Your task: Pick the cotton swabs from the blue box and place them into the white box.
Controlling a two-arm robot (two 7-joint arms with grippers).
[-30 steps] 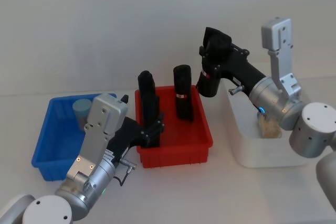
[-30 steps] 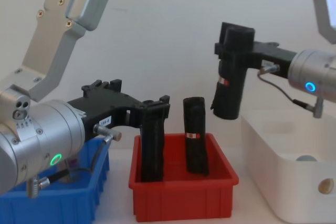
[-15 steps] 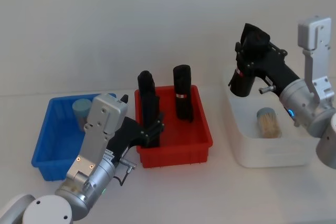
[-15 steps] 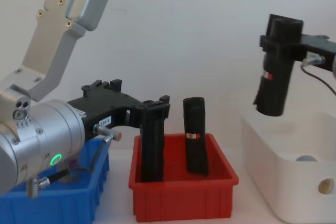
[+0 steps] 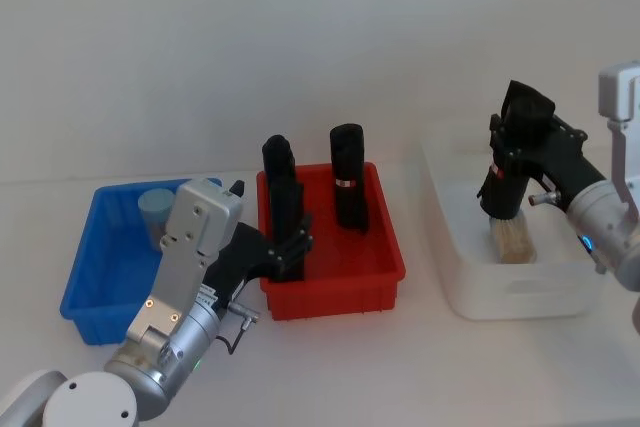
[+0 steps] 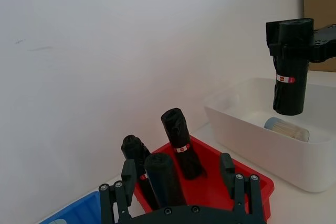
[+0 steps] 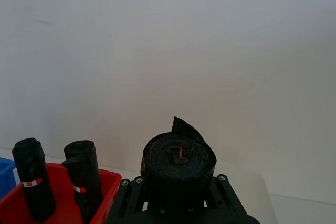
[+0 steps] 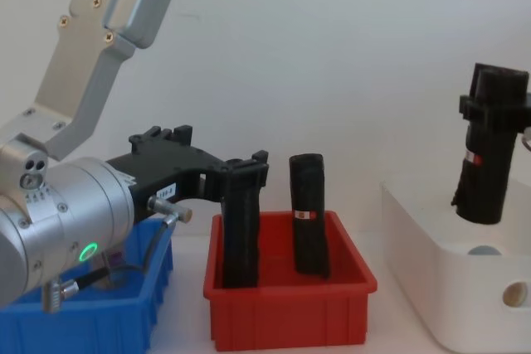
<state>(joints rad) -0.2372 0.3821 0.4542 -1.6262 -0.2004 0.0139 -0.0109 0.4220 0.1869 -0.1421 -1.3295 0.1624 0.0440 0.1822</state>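
One tub of cotton swabs (image 5: 155,209) stands in the far corner of the blue box (image 5: 85,269). Another tub of swabs (image 5: 512,240) lies on its side in the white box (image 5: 470,287) and is also in the left wrist view (image 6: 286,128). My right gripper (image 5: 512,152) hangs over the white box, shut on a black roll (image 5: 505,182) held upright just above that tub. In the chest view the roll (image 8: 485,176) hangs over the box's rim (image 8: 431,242). My left gripper (image 5: 293,247) is open at the red bin's near-left corner.
The red bin (image 5: 340,277) sits between the blue and white boxes. Three black rolls stand upright in it, one (image 5: 281,187) right by my left gripper's fingers (image 6: 127,171) and two (image 5: 348,187) at the back. A white wall rises behind the table.
My right gripper has carried the black roll to the right, from above the red bin's far edge to over the white box, and lower. The left arm has not moved.
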